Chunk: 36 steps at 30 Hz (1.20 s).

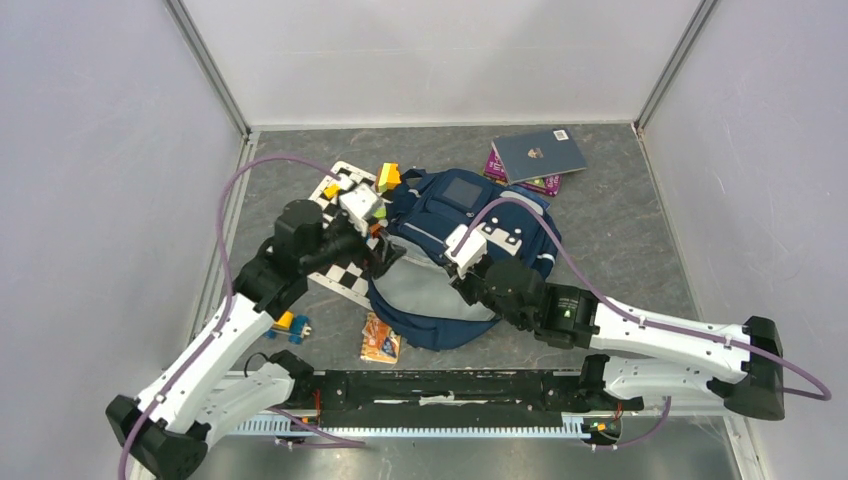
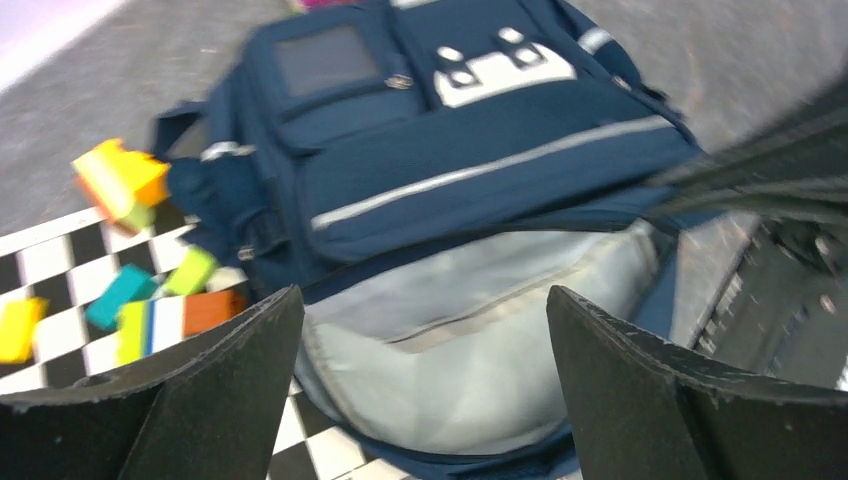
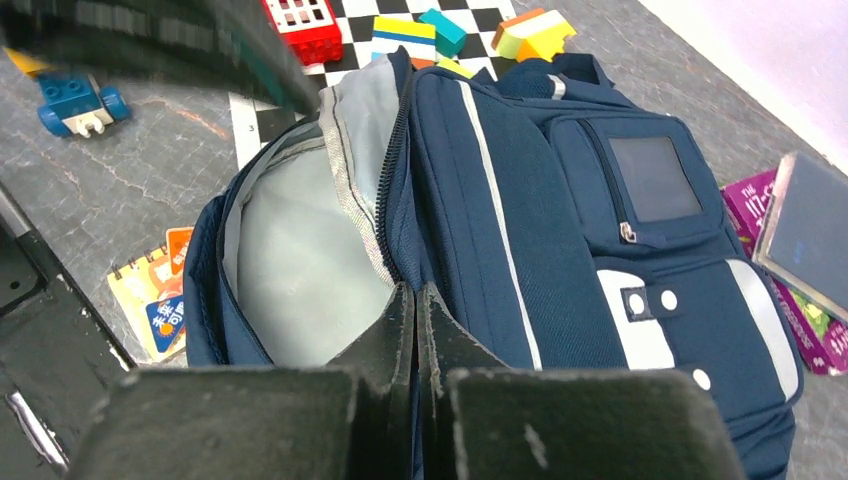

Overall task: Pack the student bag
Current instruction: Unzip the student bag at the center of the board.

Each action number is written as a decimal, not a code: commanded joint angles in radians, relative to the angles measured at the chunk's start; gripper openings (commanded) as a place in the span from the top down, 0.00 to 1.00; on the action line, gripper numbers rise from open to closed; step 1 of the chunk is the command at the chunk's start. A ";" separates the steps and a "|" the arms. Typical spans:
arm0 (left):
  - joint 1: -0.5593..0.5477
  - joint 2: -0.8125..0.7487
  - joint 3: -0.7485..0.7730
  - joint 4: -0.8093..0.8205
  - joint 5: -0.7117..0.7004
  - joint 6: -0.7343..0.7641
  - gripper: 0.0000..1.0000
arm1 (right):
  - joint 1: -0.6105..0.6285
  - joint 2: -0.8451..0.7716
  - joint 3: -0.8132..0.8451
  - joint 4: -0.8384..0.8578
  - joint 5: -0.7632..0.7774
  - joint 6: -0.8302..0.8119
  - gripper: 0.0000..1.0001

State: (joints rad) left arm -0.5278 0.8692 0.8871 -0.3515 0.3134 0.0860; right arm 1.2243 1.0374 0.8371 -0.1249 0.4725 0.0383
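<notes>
Left wrist view: the left gripper [image 2: 422, 300] hung spread wide over the student bag [image 2: 480, 190], which lay mid-table with its grey-lined mouth gaping. The right gripper [image 3: 415, 295] sat pressed together at the rim. Best play, I'd judge: drop the next item deep, clear of the zip.

text: none legible | purple book [image 3: 752, 203]: white lettering cut off | notepad [image 3: 158, 298]: characters blurred
</notes>
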 commanded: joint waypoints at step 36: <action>-0.342 0.259 0.098 0.065 -0.534 0.204 0.98 | -0.467 -0.074 0.116 -0.242 -0.089 0.063 0.02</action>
State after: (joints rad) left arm -0.8814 1.1118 0.9115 -0.3382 -0.0685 0.3439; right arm 0.9066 0.9932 0.9108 -0.3298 0.3912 0.0502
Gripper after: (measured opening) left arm 0.069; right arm 0.979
